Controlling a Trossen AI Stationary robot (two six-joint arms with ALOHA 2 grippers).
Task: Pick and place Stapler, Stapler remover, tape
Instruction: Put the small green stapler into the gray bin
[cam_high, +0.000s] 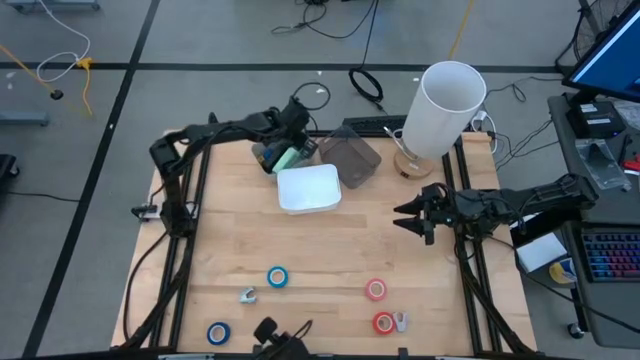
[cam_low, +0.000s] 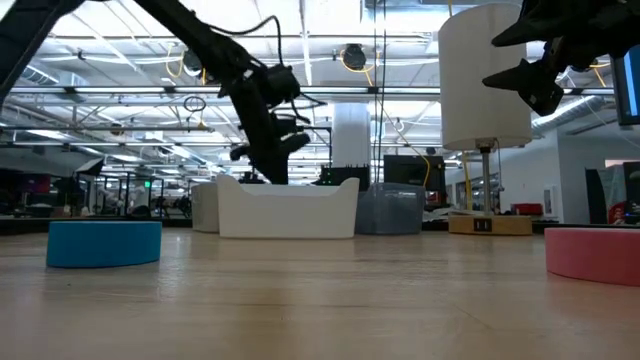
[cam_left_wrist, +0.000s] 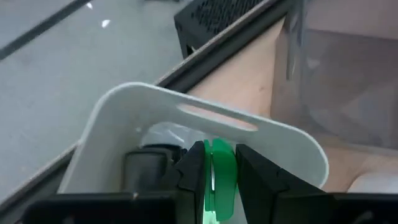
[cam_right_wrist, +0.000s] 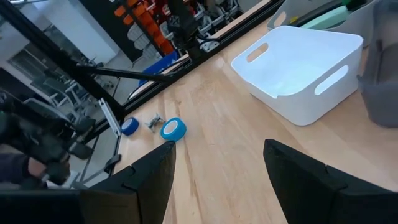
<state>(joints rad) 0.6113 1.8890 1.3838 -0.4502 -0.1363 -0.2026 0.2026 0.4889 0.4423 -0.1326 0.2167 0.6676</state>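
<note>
A: Where is the left gripper (cam_high: 297, 150)?

B: Toward eleven o'clock on the table (cam_high: 330, 255), over a white handled bin (cam_left_wrist: 186, 124) at the back. Its jaws are nearly closed on a green stapler (cam_left_wrist: 219, 177), squeezed between the two dark fingers (cam_left_wrist: 189, 180). In the high view the green body (cam_high: 285, 160) lies just at seven o'clock of the gripper, inside that bin.

A: And the right gripper (cam_high: 412, 215)?

B: At about three o'clock on the table, hanging above the wood with its jaws wide apart and nothing between them.

A: The tape?

B: Four rolls along the near edge. One blue roll (cam_high: 277, 277) sits at about seven o'clock of the table centre, with a small metal piece (cam_high: 247, 295) just at its eight o'clock; I cannot tell what that piece is. The second blue roll (cam_high: 218, 332) is farther out, toward the near left corner. The two red rolls (cam_high: 376, 290) (cam_high: 384, 322) lie at five o'clock, one just behind the other, well apart from the right gripper, at its seven o'clock.

A: Other bins?

B: An empty white tray (cam_high: 309, 187) at the centre back and a clear box (cam_high: 352, 158) at its one o'clock.
</note>
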